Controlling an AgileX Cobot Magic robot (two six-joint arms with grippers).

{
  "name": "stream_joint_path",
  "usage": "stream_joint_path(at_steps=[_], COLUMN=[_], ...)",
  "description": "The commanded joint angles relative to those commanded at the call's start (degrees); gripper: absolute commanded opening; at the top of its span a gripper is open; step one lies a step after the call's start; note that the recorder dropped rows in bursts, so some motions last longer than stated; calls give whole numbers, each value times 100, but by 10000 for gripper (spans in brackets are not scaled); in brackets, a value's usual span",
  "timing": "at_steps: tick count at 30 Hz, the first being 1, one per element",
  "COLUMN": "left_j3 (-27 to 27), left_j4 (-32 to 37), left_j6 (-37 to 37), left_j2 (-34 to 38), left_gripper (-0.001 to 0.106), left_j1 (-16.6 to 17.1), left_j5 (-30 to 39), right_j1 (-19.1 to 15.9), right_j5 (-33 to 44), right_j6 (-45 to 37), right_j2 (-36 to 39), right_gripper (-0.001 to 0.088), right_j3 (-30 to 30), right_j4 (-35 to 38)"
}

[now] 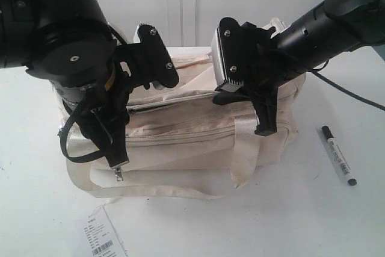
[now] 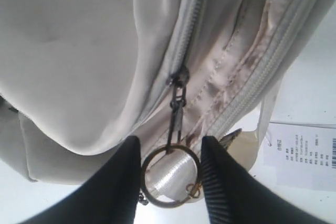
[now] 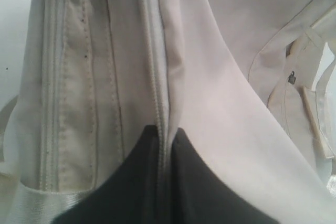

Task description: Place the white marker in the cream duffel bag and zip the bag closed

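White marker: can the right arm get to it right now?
Likely yes, once freed: the right gripper is pinching the cream duffel bag, but the white marker lies uncovered on the table on that side.

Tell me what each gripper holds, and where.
Right gripper pinches the bag at its zip seam. Left gripper straddles the zip ring; grip unclear.

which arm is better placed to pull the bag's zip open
Left, probably: the left gripper flanks the zip pull; the right gripper is shut on the cream duffel bag beside the zip.
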Motion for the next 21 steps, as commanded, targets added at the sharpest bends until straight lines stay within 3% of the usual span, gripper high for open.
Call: stream_joint_path(at_steps=[21], left_j3=[10], left_j4=[-25], left_j6=[107], left_j2=[-145], left_gripper=[0], left_j1=[0], left_j5=[156], right_j1=[0], right_j5=[35], right_j6=[69], right_j2=[0], right_gripper=[0], right_j3=[0], right_j4=[0])
